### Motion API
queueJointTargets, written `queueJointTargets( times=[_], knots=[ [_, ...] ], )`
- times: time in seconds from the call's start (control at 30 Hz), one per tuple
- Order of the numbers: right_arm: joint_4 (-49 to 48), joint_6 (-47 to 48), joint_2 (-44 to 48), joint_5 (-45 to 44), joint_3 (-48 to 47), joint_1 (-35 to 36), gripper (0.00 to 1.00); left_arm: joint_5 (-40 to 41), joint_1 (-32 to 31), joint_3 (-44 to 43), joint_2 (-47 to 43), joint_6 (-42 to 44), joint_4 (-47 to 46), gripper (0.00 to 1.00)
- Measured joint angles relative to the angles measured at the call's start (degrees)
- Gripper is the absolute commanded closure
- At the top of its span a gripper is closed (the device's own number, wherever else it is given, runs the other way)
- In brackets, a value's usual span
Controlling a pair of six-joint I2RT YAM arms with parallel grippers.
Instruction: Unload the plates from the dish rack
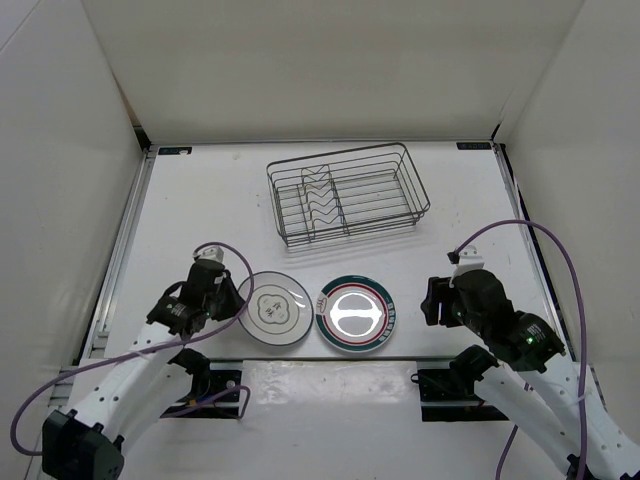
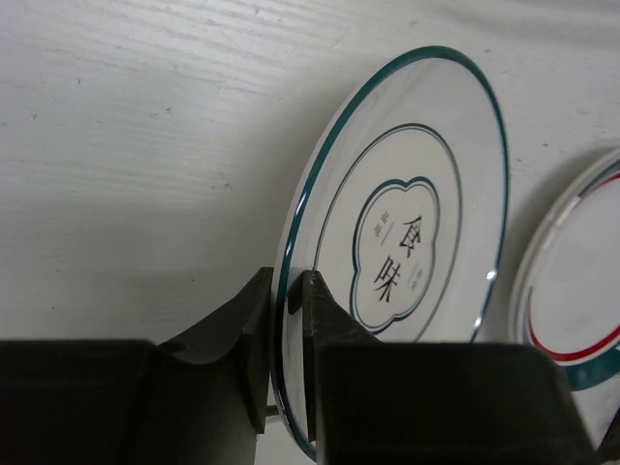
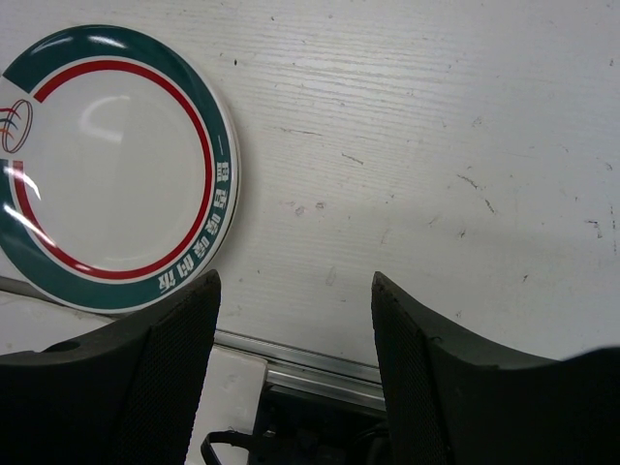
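Observation:
Two plates are side by side at the white table's front edge, the right one flat, the left one tilted with its left rim raised. The left one is a white plate [image 1: 275, 308] with a thin dark rim and a clover mark [image 2: 407, 223]. My left gripper [image 1: 235, 300] is shut on its left rim, one finger under and one over [image 2: 288, 283]. The right one is the teal-rimmed plate [image 1: 357, 313] with a red ring [image 3: 107, 165]. My right gripper [image 1: 432, 300] hangs open to its right, nothing between its fingers [image 3: 295, 281]. The wire dish rack [image 1: 347, 192] stands behind them with nothing between its dividers.
An aluminium rail [image 3: 320, 363] runs along the table's near edge, with the arm mounts below it. White walls close in the table on the left, back and right. Purple cables [image 1: 520, 225] loop above both arms.

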State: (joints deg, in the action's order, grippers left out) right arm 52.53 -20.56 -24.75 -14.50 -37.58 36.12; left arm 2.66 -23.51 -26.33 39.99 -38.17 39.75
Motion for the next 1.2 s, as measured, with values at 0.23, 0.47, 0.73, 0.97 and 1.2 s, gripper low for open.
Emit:
queueJointTargets(
  times=[0.23, 0.47, 0.73, 0.97, 1.2],
  knots=[
    [0.0, 0.0, -0.4, -0.2, 0.0, 0.0, 0.33, 0.4, 0.9, 2.1, 6.5, 0.6, -1.3, 0.58],
    [0.0, 0.0, -0.5, -0.2, 0.0, 0.0, 0.33, 0.8, 1.7, 4.0, 9.9, 1.7, -0.3, 0.50],
    [0.0, -0.1, -0.8, -0.2, 0.0, 0.0, 0.14, 1.0, 1.7, 3.9, 9.7, 2.4, -0.2, 0.43],
    [0.0, -0.2, -0.9, -0.8, 0.0, 0.0, 0.10, 2.6, 2.0, 0.5, 9.0, 4.6, 5.8, 0.33],
    [0.1, -0.3, -2.0, -1.2, 0.0, 0.0, 0.10, 2.9, 2.0, -11.7, 7.3, 13.3, 9.8, 0.08]
  ],
)
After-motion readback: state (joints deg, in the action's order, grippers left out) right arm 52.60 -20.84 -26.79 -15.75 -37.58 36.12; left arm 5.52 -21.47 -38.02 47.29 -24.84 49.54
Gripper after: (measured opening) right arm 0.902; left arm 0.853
